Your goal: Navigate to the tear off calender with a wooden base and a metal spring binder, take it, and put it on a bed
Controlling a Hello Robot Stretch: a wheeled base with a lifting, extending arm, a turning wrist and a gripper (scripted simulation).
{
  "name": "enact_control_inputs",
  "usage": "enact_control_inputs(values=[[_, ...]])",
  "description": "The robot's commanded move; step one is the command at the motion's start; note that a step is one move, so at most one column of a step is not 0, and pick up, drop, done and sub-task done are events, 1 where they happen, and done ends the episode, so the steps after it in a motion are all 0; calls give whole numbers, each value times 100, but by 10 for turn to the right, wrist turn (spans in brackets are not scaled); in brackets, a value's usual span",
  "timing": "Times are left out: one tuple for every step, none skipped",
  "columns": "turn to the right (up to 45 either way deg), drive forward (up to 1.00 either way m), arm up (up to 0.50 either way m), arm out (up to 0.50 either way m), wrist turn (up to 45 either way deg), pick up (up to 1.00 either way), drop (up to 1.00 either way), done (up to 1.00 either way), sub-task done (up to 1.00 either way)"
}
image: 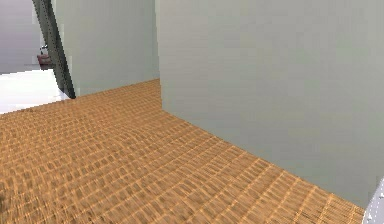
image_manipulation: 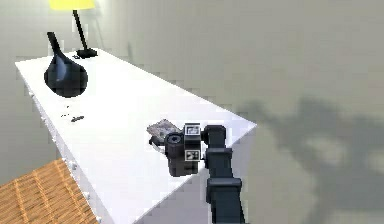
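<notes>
Grasping stage: we judge the take step is in hand. The robot is parked side-on at the long white desk (image_manipulation: 130,105) with the dark square arm (image_manipulation: 226,192) reaching out over it.
Task thing: a small flat grey-and-dark thing (image_manipulation: 159,131) lies on the desk top near its right-hand end in the arm side view. We take it for the calendar, but it is too small to confirm the wooden base or the spring binder.
Tool: the tool (image_manipulation: 171,147) sits right at that flat thing. We cannot tell whether it is over, beside or touching it.
Tool state: we cannot tell how the fingers are set, or whether it holds anything, as the thing lies on the desk just behind it.
Other desk items: a black round-bellied vase with a thin neck (image_manipulation: 64,72), a lamp with a yellow shade and black foot (image_manipulation: 81,22), and a tiny dark bit (image_manipulation: 76,119) are all well apart toward the far left end.
Ahead: in the forward view, orange wood-plank floor (image: 120,160), a plain grey-green wall (image: 270,80), and a dark door frame (image: 56,50) at the upper left.
Next move: we judge it needs a secure grip on the flat thing, then a straight lift clear of the desk before the arm pulls in.
After that: driving off to find a bed. The door frame looks like the likely way out.
</notes>
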Motion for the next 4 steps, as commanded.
enact_control_inputs(values=[[0, 0, 0, 0, 0, 100, 0, 0, 0], [0, 0, 10, 0, 0, 0, 0, 0, 0], [0, 0, 2, 0, 0, 0, 0, 0, 0], [0, 0, 0, 0, -450, 0, 0, 0, 0]])
